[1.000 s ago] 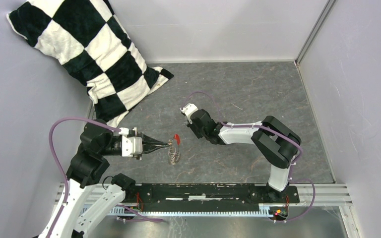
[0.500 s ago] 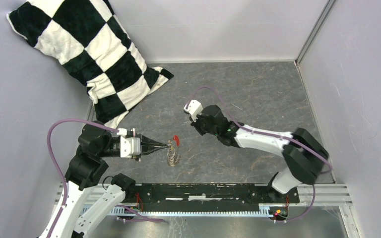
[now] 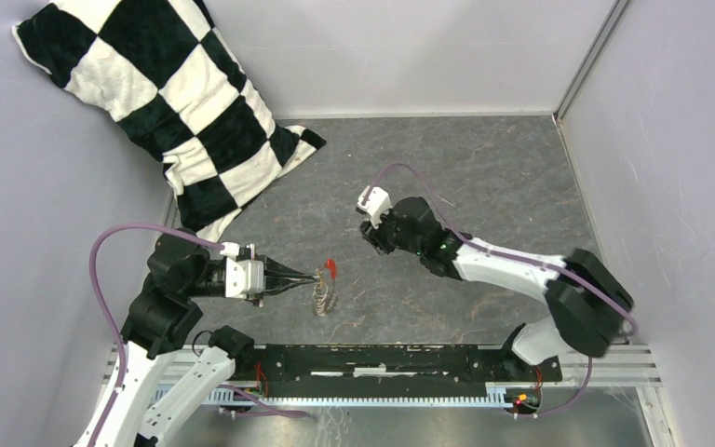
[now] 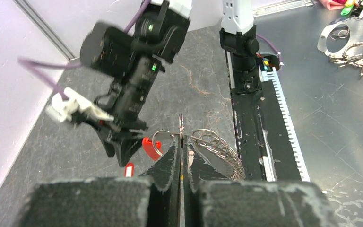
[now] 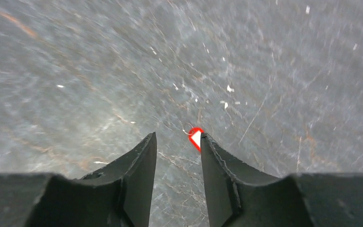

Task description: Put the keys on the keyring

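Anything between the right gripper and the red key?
Nothing: the right wrist view shows the red key lying on bare table well below the open right gripper.

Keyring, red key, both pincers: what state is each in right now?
keyring, gripped in left pincer
red key, lying loose on table, not on keyring
left pincer, shut on keyring
right pincer, open, red key well below its fingertips

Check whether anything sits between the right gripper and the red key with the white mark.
Nothing visible does. The right gripper is open, and the red key lies on the table well below its fingertips.
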Motion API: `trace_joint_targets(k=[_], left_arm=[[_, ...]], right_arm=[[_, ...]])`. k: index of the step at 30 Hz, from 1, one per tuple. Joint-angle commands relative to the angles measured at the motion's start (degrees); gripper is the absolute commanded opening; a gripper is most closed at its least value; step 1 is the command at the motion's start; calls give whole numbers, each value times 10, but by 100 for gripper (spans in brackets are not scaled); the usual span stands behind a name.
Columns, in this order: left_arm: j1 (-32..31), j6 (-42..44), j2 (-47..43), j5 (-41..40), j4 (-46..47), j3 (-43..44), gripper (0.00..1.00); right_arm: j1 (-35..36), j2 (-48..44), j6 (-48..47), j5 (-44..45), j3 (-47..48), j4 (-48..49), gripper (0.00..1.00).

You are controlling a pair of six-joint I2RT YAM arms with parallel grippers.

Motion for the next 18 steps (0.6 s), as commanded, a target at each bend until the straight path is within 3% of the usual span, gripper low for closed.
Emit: trace_joint_targets(k=[1, 5, 10, 18], left_arm=[[-1, -6, -4, 10, 2, 18, 2], [-1, -6, -1, 10, 2, 23, 2], [-2, -2, 1, 9, 2, 24, 2], [-1, -1, 3, 9, 2, 24, 2]], right_arm=[[-5, 104, 55, 60, 42, 25, 47], [6, 192, 55, 89, 99, 5, 52], [16, 237, 50, 122, 126, 8, 55], [17, 283, 44, 164, 152, -17, 47]])
